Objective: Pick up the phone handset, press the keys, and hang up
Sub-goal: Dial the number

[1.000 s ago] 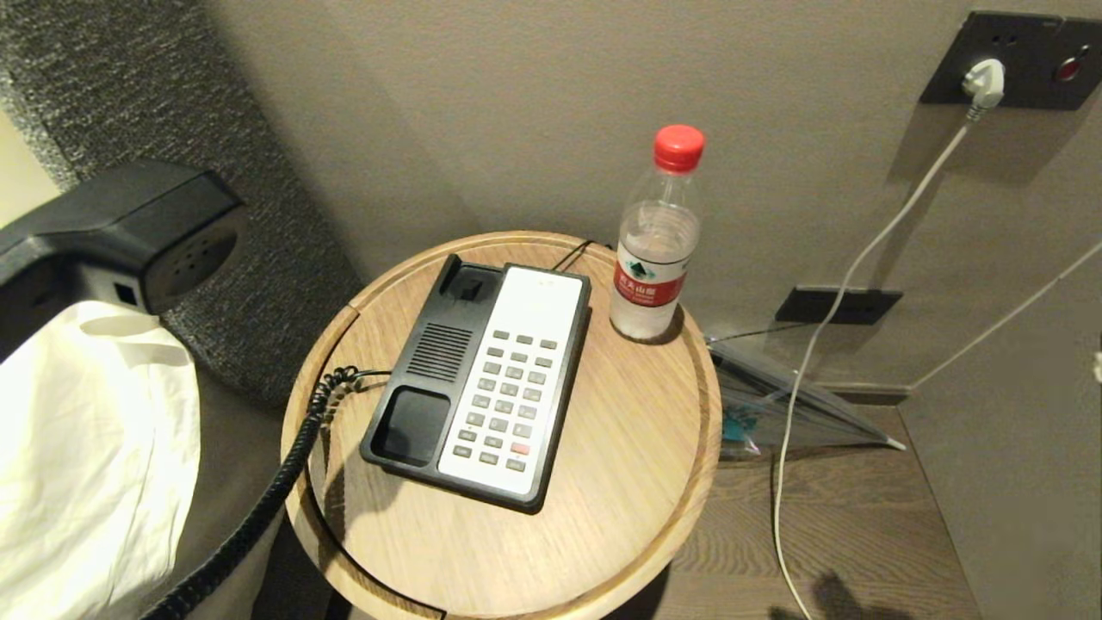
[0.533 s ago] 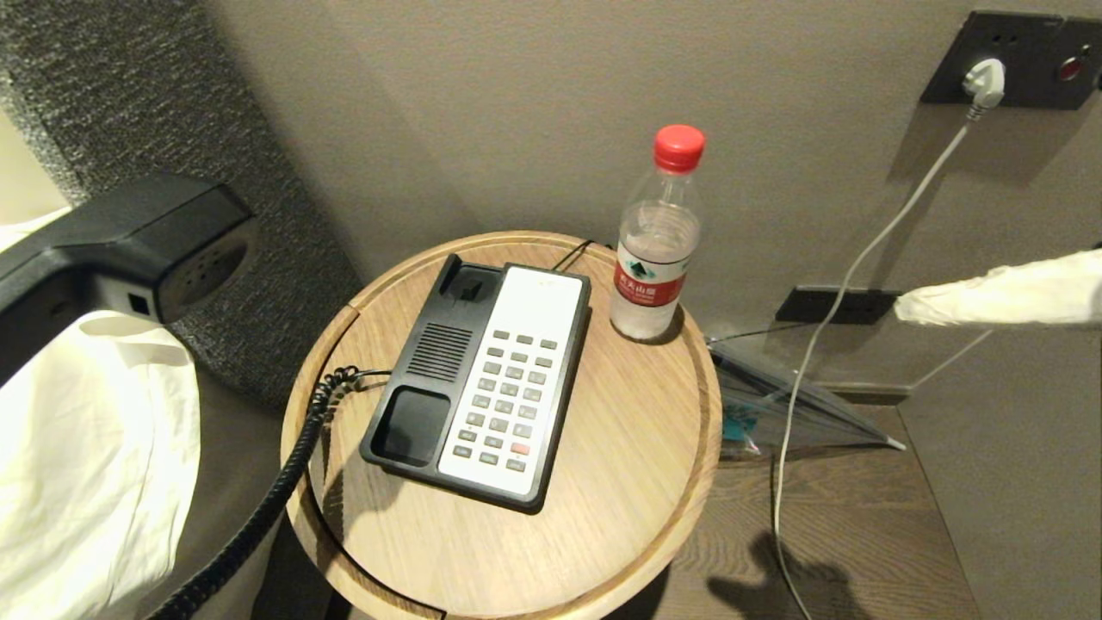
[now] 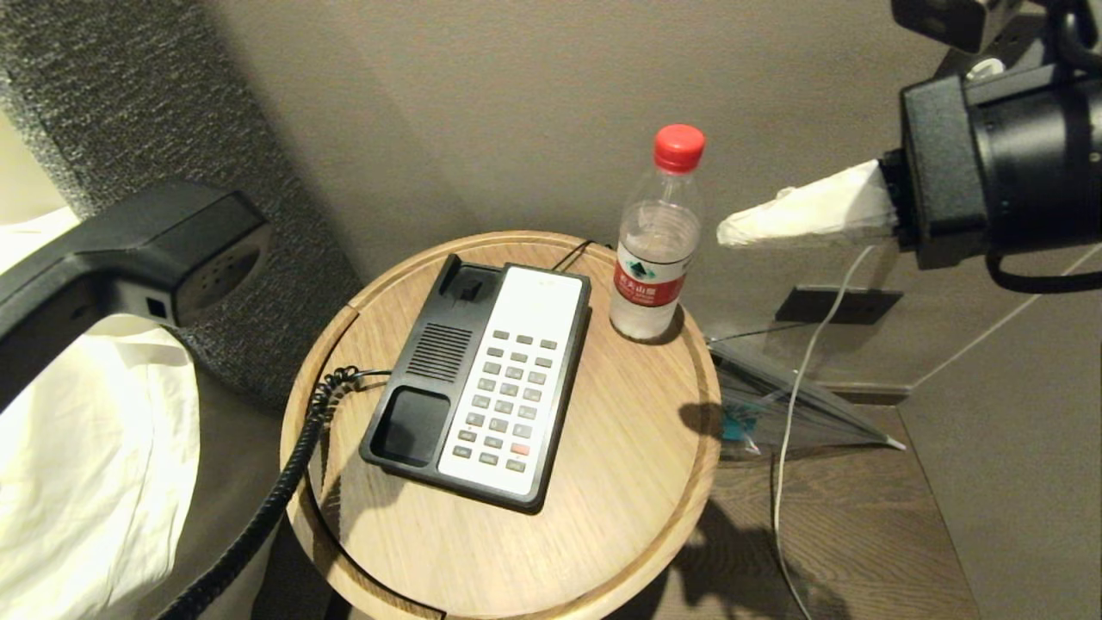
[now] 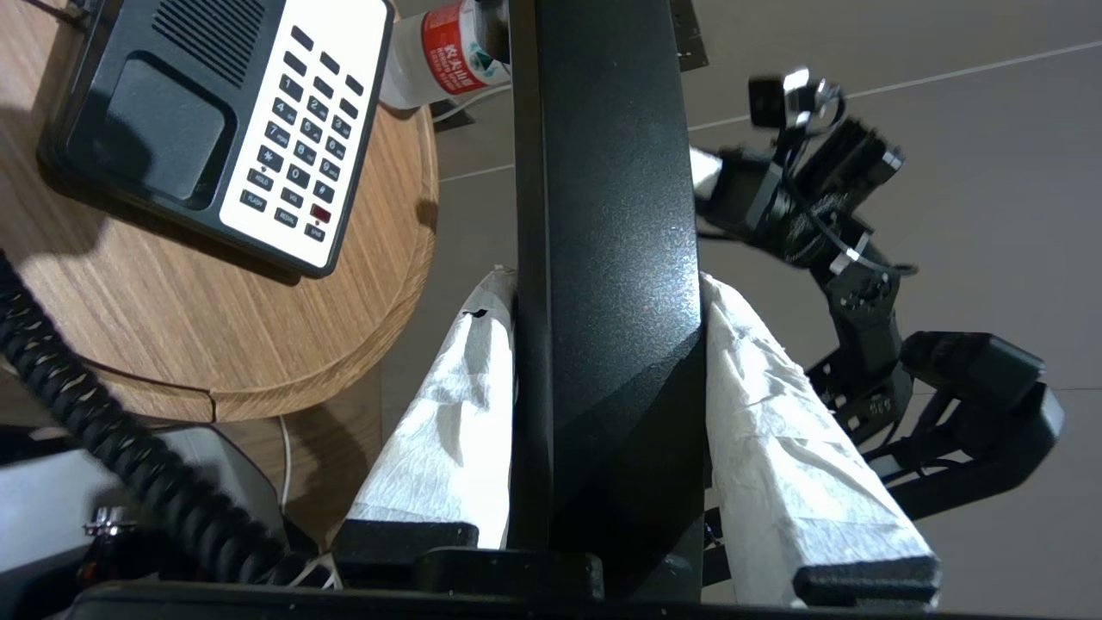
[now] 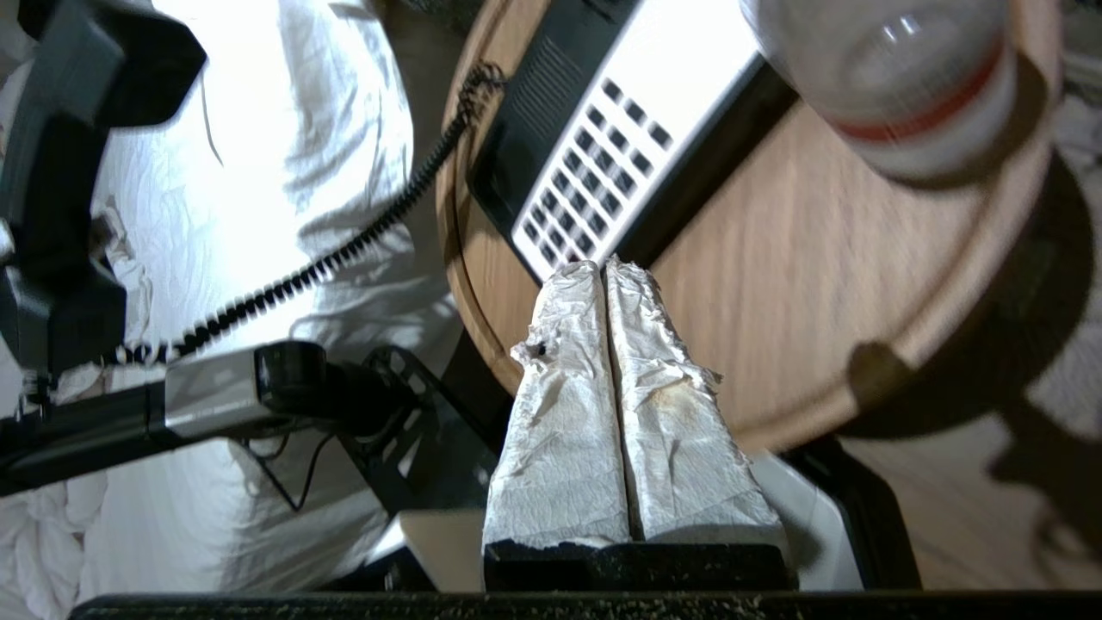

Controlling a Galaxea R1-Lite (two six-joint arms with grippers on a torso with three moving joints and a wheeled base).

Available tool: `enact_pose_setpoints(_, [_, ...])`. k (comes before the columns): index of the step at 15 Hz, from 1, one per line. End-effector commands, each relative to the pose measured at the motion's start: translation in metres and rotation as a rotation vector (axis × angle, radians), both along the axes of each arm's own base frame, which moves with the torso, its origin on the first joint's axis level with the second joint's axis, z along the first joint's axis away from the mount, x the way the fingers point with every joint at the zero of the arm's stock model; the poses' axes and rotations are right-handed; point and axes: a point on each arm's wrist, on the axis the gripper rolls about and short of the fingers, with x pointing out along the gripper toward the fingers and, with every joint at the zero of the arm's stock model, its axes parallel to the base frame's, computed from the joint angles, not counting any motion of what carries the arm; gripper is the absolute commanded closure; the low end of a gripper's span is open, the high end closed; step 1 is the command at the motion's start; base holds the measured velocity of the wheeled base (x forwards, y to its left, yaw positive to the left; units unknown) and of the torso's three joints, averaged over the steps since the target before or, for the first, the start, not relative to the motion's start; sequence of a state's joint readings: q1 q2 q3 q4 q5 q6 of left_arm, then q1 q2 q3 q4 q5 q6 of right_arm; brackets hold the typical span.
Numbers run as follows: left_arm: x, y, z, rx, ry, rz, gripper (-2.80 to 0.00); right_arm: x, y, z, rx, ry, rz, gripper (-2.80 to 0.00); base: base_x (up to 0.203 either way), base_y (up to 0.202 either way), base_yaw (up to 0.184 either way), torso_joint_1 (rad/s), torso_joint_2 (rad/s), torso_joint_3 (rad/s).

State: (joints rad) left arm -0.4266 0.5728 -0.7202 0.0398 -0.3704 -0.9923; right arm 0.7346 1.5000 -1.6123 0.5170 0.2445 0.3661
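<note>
Entering from the right, right tool now beside bottle, handset shifted slightly right and down.

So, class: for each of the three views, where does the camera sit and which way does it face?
Head: above, facing down at round wooden table; right gripper enters.
Left wrist: behind left gripper clamping long black plastic handset.
Right wrist: behind shut paper-wrapped fingers, facing table.
All share the white keypad with small grey keys.
</note>
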Motion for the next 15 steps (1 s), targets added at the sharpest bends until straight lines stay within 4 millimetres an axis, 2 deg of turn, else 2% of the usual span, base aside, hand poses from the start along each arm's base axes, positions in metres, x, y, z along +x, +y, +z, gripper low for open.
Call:
enact_pose_setpoints(1, [0.001,0.0,-0.001,0.0,0.009,-0.003,0.0,0.008,0.028,-0.011,-0.037,0.031,0.03,0.0,0.0,0.0,0.0,0.0,0.0,0.0])
enact_pose_setpoints(6, [0.001,-0.001,-0.003,-0.003,0.018,-0.003,0.0,0.012,0.049,-0.021,-0.075,0.026,0.026,0.0,0.0,0.0,0.0,0.0,0.0,0.0])
enact_pose_setpoints(8, [0.002,-0.001,-0.004,-0.002,0.02,-0.003,0.0,0.021,0.062,-0.026,-0.106,-0.014,-0.036,0.0,0.0,0.0,0.0,0.0,0.0,0.0])
enact_pose_setpoints(15, [0.001,-0.001,-0.005,-0.006,0.011,-0.005,0.0,0.03,0.079,-0.049,-0.248,-0.057,-0.086,0.0,0.0,0.0,0.0,0.0,0.0,0.0])
